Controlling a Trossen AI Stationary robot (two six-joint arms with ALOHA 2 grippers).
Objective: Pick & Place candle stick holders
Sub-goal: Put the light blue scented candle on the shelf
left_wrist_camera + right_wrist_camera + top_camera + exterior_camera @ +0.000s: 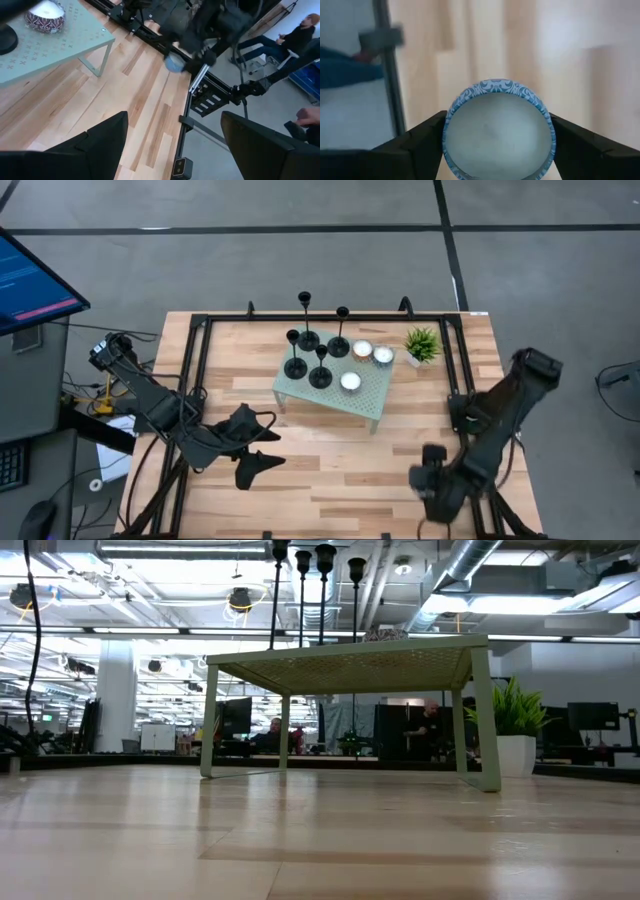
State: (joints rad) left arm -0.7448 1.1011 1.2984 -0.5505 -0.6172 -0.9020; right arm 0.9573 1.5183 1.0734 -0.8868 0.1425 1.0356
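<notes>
Four black candle stick holders point(318, 345) stand on their disc bases on a small pale green perforated table point(375, 402), with three white tealight candles point(362, 350) beside them. In the low view their stems point(325, 590) rise above the green table's top point(350, 665). My left gripper point(262, 446) is open and empty over the wood near the green table's near left corner; it also shows in its own wrist view point(175, 145). My right gripper point(428, 470), near the table's front right, is shut on a round blue-patterned candle tin point(497, 132). My right gripper pinches the blue-patterned candle tin between its two fingers, one finger point(420, 140) on each opposite side of the round wall point(449, 131). The wrist camera looks onto the tin's white top. In the left wrist view the tin point(175, 64) sits above the wood.
A small green potted plant point(422, 345) stands on the wood right of the green table. A black frame rail point(200, 350) runs around the table's edges. Bare wood lies along the near side point(340, 480). People sit in the room beyond point(300, 30).
</notes>
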